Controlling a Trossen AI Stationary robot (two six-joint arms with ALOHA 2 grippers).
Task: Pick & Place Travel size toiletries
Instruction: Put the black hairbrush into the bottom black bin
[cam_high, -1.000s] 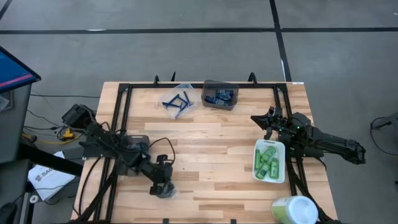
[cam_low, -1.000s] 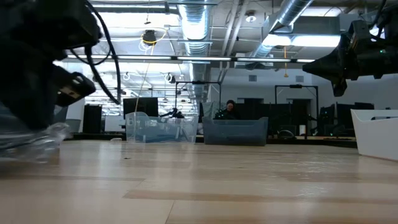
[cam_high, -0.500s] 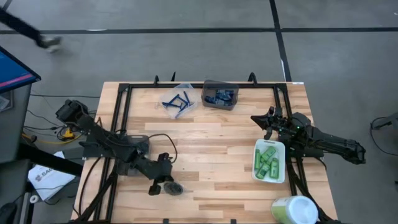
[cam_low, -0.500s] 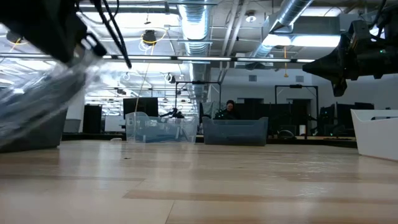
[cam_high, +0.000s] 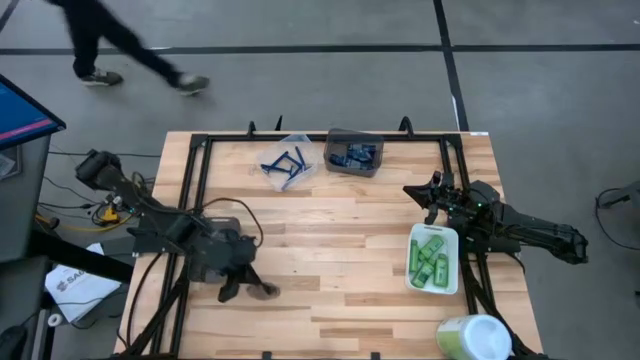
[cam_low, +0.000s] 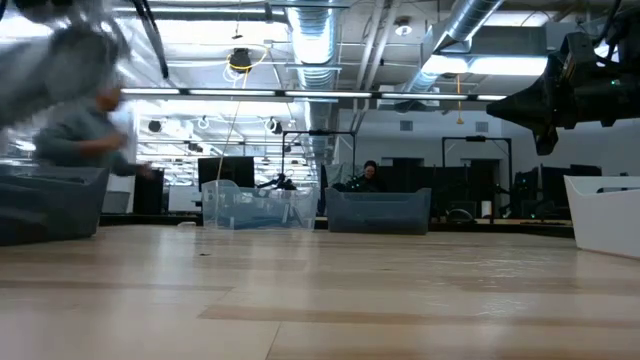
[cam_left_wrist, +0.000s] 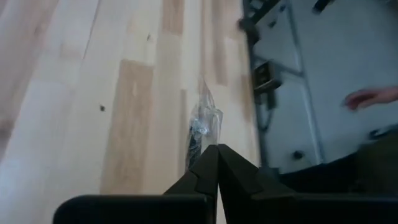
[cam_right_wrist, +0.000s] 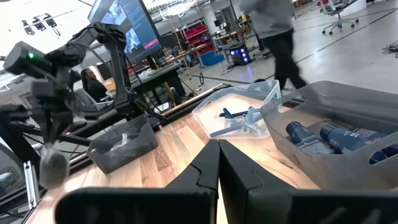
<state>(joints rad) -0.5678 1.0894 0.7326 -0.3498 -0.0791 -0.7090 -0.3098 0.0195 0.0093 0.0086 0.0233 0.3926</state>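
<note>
Clear bin (cam_high: 287, 160): far worktop edge; blue razors (cam_high: 282, 164) inside.
Grey bin (cam_high: 353, 154): beside it; navy tubes (cam_high: 355, 155).
White tray (cam_high: 433, 259): right side; green bottles (cam_high: 431, 258).
Left claw (cam_high: 247, 289): near front-left edge, pinched tight on a wrapped disc (cam_left_wrist: 200, 129) above the worktop (cam_high: 340, 230).
Right claw (cam_high: 424, 194): shut, empty, beyond the tray.
Open room: worktop middle bare.

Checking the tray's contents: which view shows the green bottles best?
The high view: it looks straight down on the green bottles lying in the white tray. The low view shows only the tray's wall; the wrist views miss them.
</note>
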